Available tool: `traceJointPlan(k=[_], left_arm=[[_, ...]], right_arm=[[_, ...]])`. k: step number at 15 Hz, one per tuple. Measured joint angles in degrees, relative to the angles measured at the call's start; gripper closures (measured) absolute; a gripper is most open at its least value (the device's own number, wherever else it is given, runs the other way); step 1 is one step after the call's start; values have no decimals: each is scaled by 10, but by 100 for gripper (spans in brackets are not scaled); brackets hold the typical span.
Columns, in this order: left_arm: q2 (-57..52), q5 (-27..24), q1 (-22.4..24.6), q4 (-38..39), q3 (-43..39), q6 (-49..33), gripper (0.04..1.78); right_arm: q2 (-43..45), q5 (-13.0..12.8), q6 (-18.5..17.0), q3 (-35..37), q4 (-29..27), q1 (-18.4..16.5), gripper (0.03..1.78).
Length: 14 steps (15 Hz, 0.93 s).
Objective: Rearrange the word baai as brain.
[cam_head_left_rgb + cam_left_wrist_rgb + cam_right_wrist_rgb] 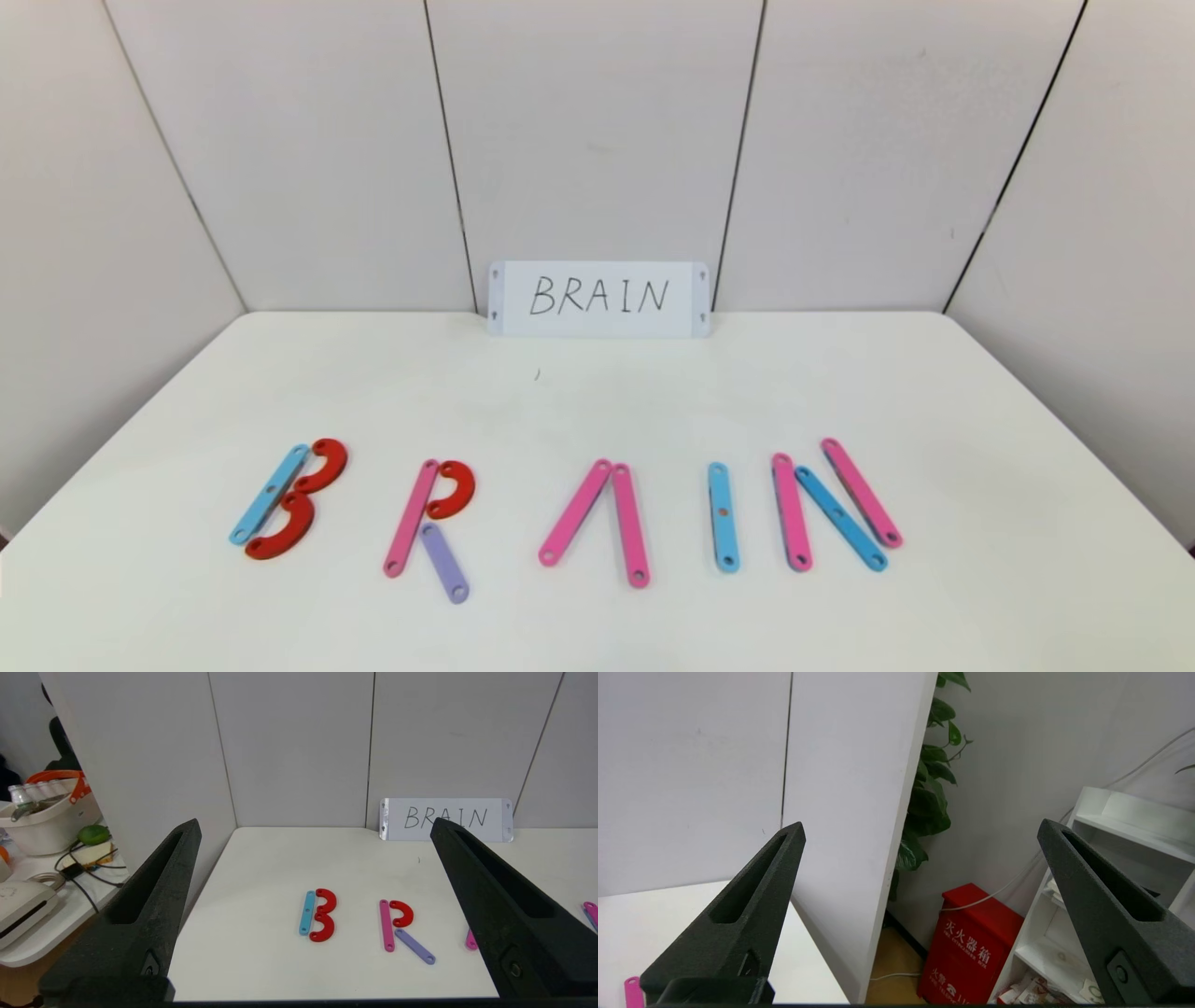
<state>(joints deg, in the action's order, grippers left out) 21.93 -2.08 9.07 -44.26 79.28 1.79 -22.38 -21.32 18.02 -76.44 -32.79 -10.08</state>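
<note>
We see the word [569, 513] lying flat along the near part of the white table [597, 392], its pieces spelling B, R, A, I, N. The left gripper [315, 828] hangs back off the table's near left edge, fingers spread wide, holding nothing. The right gripper [920, 828] sits back off the table's near right edge, likewise agape and empty.
</note>
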Motion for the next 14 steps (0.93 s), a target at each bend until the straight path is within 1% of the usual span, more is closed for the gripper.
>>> traceJointPlan(k=[1,3,4,5,6,8,10,12,14], left_arm=[[-17,0,5,-10,1,9,9],[-44,-1,12,-32,8,18,9],[-51,-2,13,-48,17,17,9],[-56,-2,14,-65,30,17,9],[-60,-3,14,-75,42,17,9],[-64,-6,14,-78,55,17,9],[-65,-6,13,-80,64,16,9],[-66,-1,7,-80,79,16,9],[-66,1,-3,-90,102,16,9]], right_arm=[[18,4,7,-13,-19,2,7],[43,1,21,-37,-43,29,7],[50,-6,25,-45,-50,51,7],[57,-20,29,-51,-62,74,7],[67,-31,31,-54,-79,86,7],[93,-37,32,-51,-114,96,7],[118,-37,32,-45,-121,99,7],[146,-39,40,-40,-124,99,7],[171,-40,45,-37,-143,99,7]])
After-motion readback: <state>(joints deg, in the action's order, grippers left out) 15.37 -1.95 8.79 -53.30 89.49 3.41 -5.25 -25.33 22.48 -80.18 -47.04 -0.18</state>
